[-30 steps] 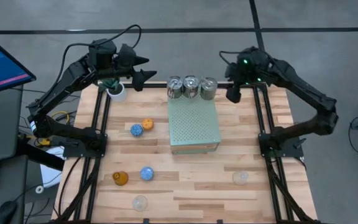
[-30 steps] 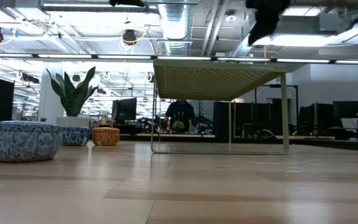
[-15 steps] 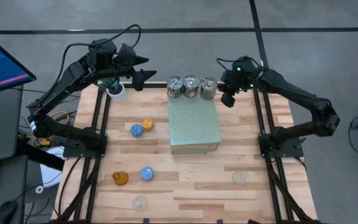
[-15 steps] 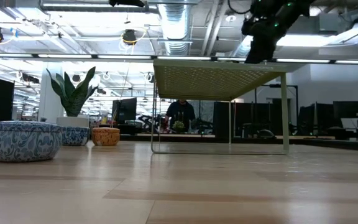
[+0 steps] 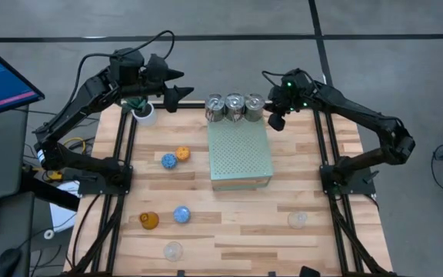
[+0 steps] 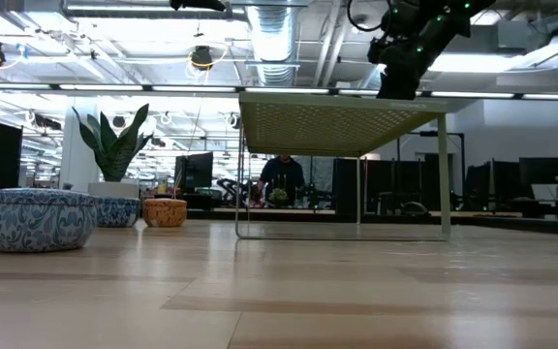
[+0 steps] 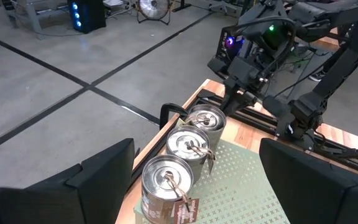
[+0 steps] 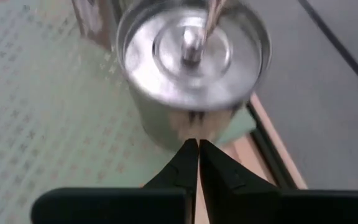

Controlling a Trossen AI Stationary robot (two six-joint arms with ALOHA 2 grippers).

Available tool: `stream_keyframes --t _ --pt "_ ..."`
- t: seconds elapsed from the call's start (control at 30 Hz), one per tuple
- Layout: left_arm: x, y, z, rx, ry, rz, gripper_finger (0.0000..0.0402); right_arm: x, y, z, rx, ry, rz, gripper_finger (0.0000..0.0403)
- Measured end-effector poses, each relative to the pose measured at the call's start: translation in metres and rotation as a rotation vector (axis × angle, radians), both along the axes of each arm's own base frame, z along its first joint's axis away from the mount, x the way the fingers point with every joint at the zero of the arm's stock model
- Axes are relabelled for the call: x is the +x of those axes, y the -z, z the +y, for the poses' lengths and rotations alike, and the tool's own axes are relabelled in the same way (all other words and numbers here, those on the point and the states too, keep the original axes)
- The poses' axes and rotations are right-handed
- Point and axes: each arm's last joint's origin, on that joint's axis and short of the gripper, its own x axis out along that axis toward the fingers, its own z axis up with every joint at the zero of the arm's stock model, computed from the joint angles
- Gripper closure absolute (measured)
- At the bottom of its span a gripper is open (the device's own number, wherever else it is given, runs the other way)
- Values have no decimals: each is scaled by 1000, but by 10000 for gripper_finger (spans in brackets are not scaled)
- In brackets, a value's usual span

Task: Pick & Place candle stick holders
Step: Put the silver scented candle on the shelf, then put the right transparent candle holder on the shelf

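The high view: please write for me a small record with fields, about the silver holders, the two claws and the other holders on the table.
silver holders: three in a row on the far edge of the pale-green perforated block
right claw: shut, empty, just beside the rightmost silver holder
left claw: open, empty, raised near the white pot
blue holders: and, on the table's left half
orange holder: touching a blue one
amber holder
clear holders: and

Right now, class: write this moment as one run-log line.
left claw: open, waiting near plant pot | right claw: shut, empty, beside rightmost silver holder | holders on table: untouched
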Motion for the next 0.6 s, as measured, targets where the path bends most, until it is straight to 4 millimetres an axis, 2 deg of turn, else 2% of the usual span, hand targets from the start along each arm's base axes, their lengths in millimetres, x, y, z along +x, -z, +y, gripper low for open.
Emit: stream_keyframes --t 0.13,0.27,0.47,0.6 --pt "0 0 0 0 0 0 56 -18 -23 14 30 5 40 390" --pt "0 0 0 0 0 0 56 -40 -46 45 124 -10 192 355" --pt "0 0 0 0 0 0 56 -62 -52 104 319 -17 384 257" --pt "0 0 0 0 0 0 56 -66 -52 141 406 12 415 178"
